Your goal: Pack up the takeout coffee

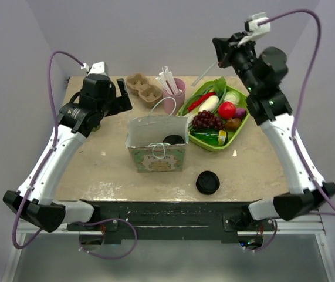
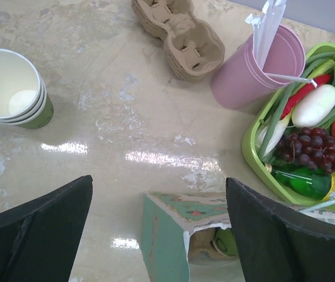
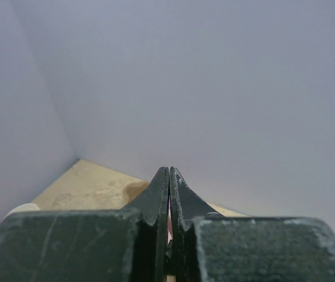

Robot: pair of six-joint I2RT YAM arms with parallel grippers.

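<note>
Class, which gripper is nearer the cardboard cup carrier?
Left. The left gripper is just left of the carrier; the right gripper hangs high, well off to its right.

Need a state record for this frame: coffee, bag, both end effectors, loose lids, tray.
coffee: inside the bag, black lid facing up
bag: paper, open-topped, standing mid-table
left end effector: open, empty, above the table near the bag
right end effector: shut, raised, pointing at the wall
lids: black stack on the table, near side, right of the bag
tray: green, holds produce, right of the bag
</note>
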